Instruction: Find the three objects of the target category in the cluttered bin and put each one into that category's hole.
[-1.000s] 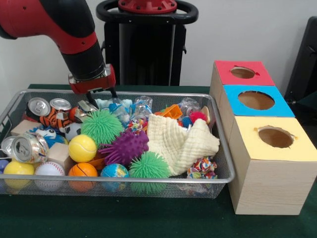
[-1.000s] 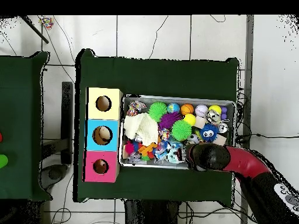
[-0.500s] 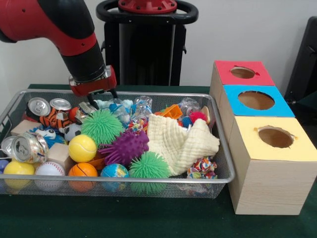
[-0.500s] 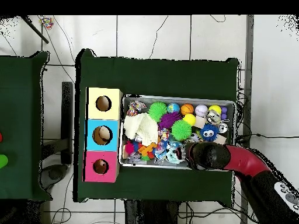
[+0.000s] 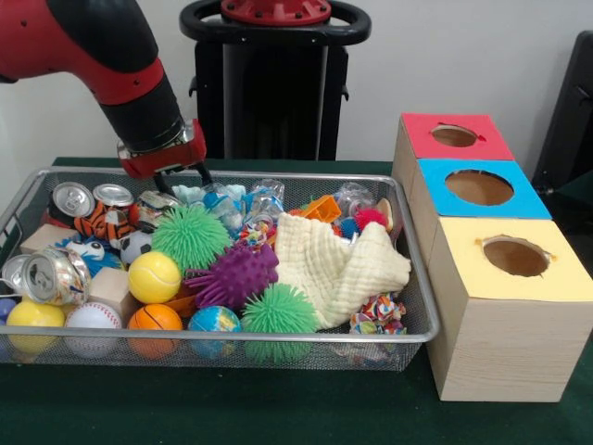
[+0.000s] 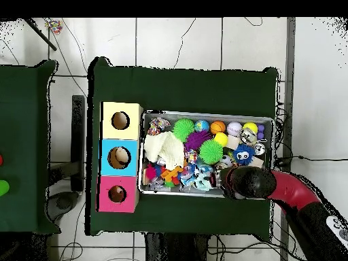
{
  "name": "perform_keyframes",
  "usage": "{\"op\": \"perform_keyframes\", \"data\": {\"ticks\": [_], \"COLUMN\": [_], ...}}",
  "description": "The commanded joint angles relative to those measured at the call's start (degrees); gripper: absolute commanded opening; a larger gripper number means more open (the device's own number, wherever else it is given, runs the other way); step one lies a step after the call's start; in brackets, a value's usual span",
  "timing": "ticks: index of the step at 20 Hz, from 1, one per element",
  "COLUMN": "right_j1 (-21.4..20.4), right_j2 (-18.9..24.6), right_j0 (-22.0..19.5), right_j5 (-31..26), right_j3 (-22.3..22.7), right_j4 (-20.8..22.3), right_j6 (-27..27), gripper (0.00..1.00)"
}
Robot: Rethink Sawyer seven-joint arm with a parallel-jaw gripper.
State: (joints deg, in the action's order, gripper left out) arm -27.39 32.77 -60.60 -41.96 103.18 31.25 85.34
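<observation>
My pincer hangs with its two tips fully apart and holding nothing, the crushed silver can just below it and slightly toward the bin's can-filled end.

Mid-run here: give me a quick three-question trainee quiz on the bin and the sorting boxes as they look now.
1. True or false: the gripper holds a ball.
2. Which box lies nearest the front camera? A red, B blue, C yellow.
3. Fill in: the cream cloth lies beside the ___ spiky ball.

Key: 1 false, its fingers look empty above the wire bin. 2 C, the yellow box, ahead of the blue box and red box. 3 purple.
</observation>
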Motion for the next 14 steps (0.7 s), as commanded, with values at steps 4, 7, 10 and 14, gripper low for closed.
{"op": "perform_keyframes", "data": {"ticks": [4,7,10,14], "right_j1": [2.64,3.21,3.60,3.78], "right_j2": [6.76,7.62,8.19,8.24], "right_j0": [-4.64,-5.49,-5.89,-5.78], "right_j5": [-6.11,-6.87,-7.61,-8.33], "right_j3": [-10.47,-11.23,-12.27,-13.38], "right_j4": [4.69,5.36,6.11,6.38], "right_j6": [-21.80,-22.69,-23.03,-22.11], "gripper": [1.00,1.00,1.00,1.00]}}
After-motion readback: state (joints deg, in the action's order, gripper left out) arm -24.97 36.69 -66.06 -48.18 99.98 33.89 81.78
